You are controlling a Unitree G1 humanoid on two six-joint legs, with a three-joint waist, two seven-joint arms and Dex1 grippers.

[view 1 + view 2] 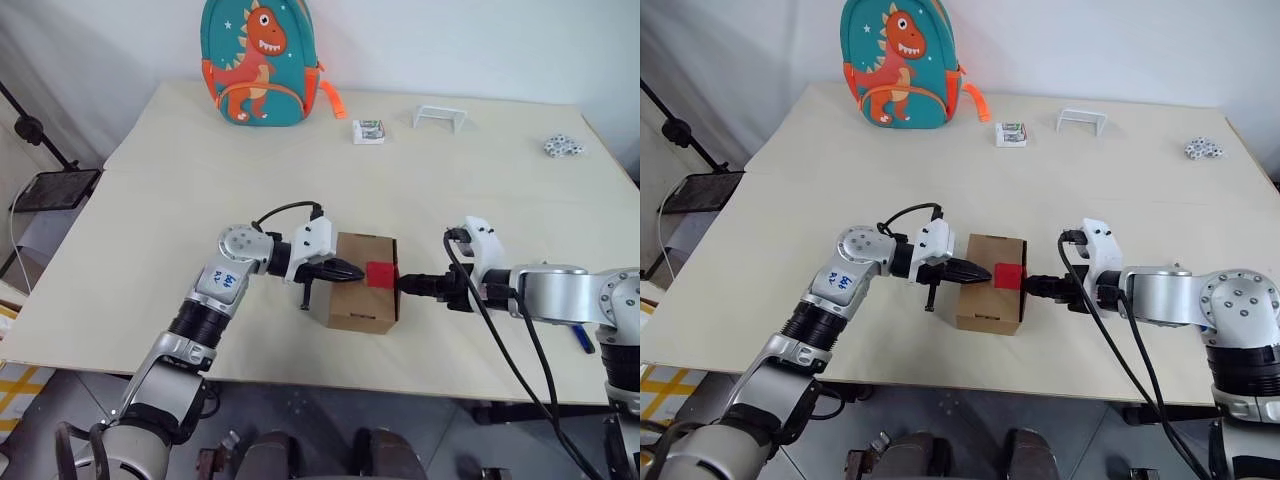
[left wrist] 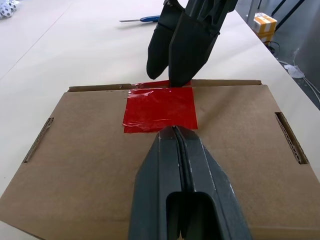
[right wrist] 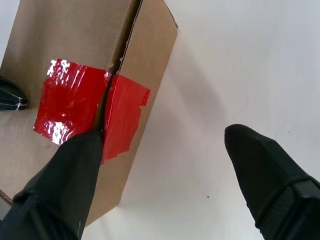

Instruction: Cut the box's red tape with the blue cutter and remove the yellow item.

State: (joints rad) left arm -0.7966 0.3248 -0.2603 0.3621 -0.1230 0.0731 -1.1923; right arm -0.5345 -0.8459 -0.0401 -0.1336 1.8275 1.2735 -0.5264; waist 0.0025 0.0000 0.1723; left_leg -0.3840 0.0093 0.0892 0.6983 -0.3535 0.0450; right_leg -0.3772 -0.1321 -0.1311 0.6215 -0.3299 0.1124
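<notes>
The box (image 1: 360,282) sits near the front edge of the table (image 1: 150,240), about midway across, a plain brown carton with its lid down. The red tape (image 1: 381,274) lies over the lid's edge on the robot's right side, folding from the top down onto the side wall. In the right wrist view you can see a split running through the tape right along the lid seam.

Now the left gripper (image 1: 345,270) comes in from the left and lies across the top of the box, fingers pressed tight together, holding nothing, tips right at the near edge of the tape. It looks to be bearing on the lid, though I can't be sure it actually touches.

On the other side, the right gripper (image 1: 408,284) points at the taped edge from the right. Its fingers (image 3: 75,165) are spread wide and empty: one tip sits right at the tape beside the seam, the other hangs out over bare table clear of the box.

The blue cutter (image 1: 585,340) lies on the table well off to the right, past the right arm, untouched, metal tip visible in the left wrist view.

Further back: a teal dinosaur backpack (image 1: 260,62) at the far edge, a small packet (image 1: 368,131) beside it, a white bracket (image 1: 439,117), and a cluster of small white pieces (image 1: 563,146) at the far right.
</notes>
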